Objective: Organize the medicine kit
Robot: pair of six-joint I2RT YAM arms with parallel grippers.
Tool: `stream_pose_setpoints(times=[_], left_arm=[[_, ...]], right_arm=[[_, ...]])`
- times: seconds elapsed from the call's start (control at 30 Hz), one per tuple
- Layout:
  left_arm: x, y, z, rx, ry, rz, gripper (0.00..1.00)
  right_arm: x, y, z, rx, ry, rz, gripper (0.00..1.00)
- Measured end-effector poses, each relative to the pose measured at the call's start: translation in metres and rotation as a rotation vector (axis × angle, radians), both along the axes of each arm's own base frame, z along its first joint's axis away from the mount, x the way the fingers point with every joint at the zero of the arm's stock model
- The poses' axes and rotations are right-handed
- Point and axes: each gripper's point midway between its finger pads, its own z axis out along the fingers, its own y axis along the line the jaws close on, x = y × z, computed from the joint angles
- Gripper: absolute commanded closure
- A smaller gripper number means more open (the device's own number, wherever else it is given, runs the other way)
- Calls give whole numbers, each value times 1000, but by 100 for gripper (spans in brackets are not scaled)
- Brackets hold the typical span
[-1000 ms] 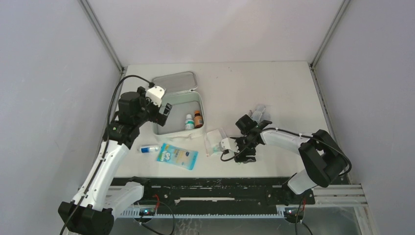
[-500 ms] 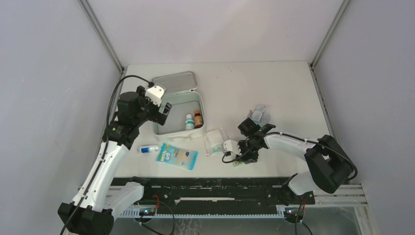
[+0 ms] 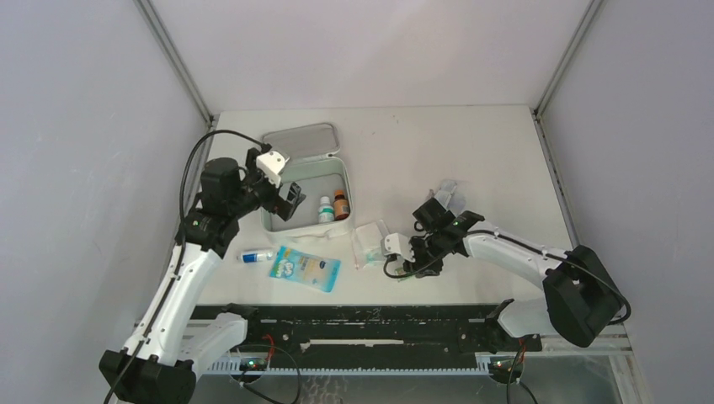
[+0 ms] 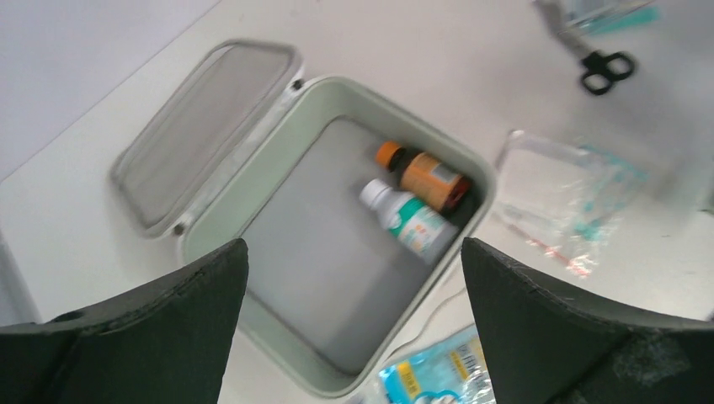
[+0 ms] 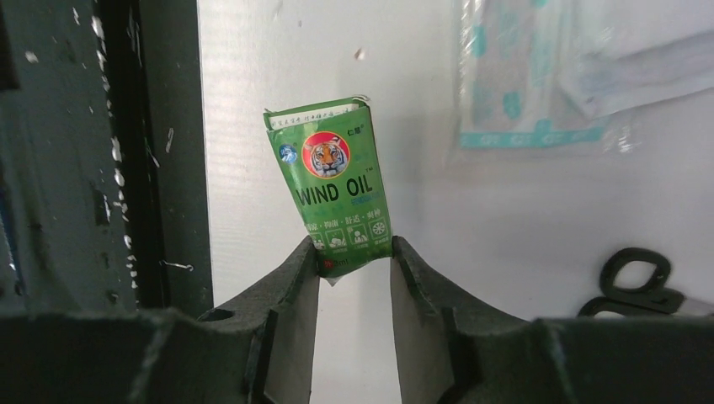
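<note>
Now the right gripper (image 5: 355, 252) is closed to a narrow gap on the bottom edge of a small green carton box (image 5: 335, 192) printed WIND OIL under a tiger badge. It holds the box upright just beside the black rail (image 5: 126, 151) at the near edge of the white table (image 3: 438, 143). Over the last second this arm's elbow has swung out to the right and the fingers have barely moved, so the box looks secured and ready to carry. Just beyond it lie a clear plastic bag (image 5: 522, 76) and black scissors (image 5: 640, 282). The left gripper (image 4: 354, 252) has turned and edged right over the case; its jaws are spread wide and hold nothing. Below it sits the medicine kit (image 4: 320, 227), a white rounded-square soft case at the far left of the table. The case is open, its grey mesh lid laid back on the far side and its inner rim pale green. Inside, an orange-capped brown bottle (image 4: 421, 172) and a white-capped bottle (image 4: 404, 220) lie touching against the right wall, leaving most of the floor bare. A blue-and-white flat packet (image 3: 305, 269) waits just near of the case.
</note>
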Motion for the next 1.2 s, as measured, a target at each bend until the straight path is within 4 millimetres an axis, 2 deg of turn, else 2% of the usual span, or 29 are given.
stream_pose_setpoints(times=[0.23,0.3,0.57,0.63,0.73,0.87,0.97,1.1,1.2], left_arm=[[-10,-38,7,-165,58,-154,0],[-11,-49,2,-215,102,-183,0],[-19,-106,-21,-419,376,-278,0],[-21,-120,-26,-471,450,-294,0],[-22,-139,-30,-547,553,-301,3],[-23,-159,-39,-615,681,-289,11],[-26,-169,-46,-639,756,-280,20],[-29,-178,-52,-658,832,-281,39],[-31,-183,-51,-681,868,-299,46]], right_arm=[[20,29,41,106,-30,-34,72],[28,37,56,138,-47,-53,71],[78,68,134,295,-136,-167,70],[87,73,146,320,-146,-195,69],[95,78,155,335,-143,-232,69],[99,79,157,334,-121,-282,69],[100,79,157,334,-111,-304,69],[100,79,157,331,-103,-324,69],[101,78,155,322,-100,-336,69]])
